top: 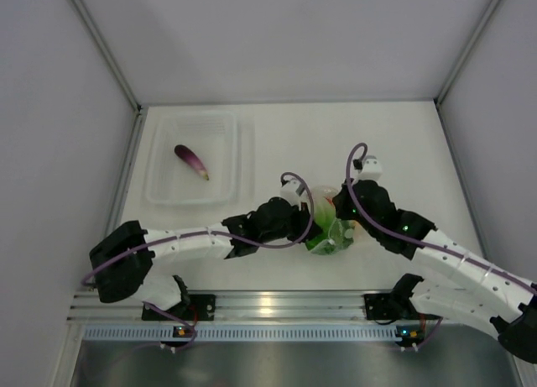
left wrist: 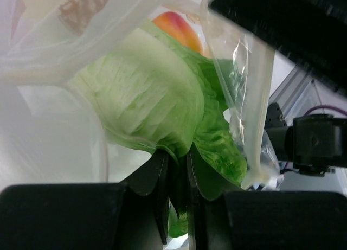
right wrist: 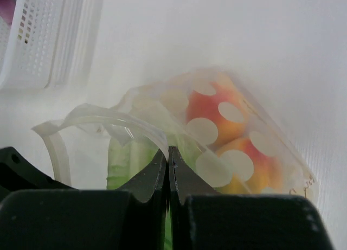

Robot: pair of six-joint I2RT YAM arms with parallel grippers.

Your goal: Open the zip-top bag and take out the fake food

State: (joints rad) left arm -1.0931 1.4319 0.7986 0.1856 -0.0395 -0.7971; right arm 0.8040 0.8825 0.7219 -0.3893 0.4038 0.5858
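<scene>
The zip-top bag (top: 338, 229), clear with white dots, lies at the table's middle between both grippers. My left gripper (left wrist: 176, 159) is shut on a leaf of the green lettuce (left wrist: 146, 98), which sticks out of the bag's mouth (left wrist: 244, 87); a peach (left wrist: 176, 27) shows behind it. My right gripper (right wrist: 168, 152) is shut on the bag's rim (right wrist: 135, 128). Two orange-red peaches (right wrist: 211, 111) (right wrist: 255, 171) sit inside the bag (right wrist: 233, 111), with the lettuce (right wrist: 122, 160) next to them. The purple eggplant (top: 191, 162) lies in the tray. In the top view the left gripper (top: 309, 227) and right gripper (top: 342, 209) flank the lettuce (top: 323, 241).
The rigid clear tray (top: 235, 152) stands at the back left, also seen in the right wrist view (right wrist: 49, 38). White walls enclose the table on three sides. An aluminium rail (top: 268, 307) runs along the near edge by the arm bases.
</scene>
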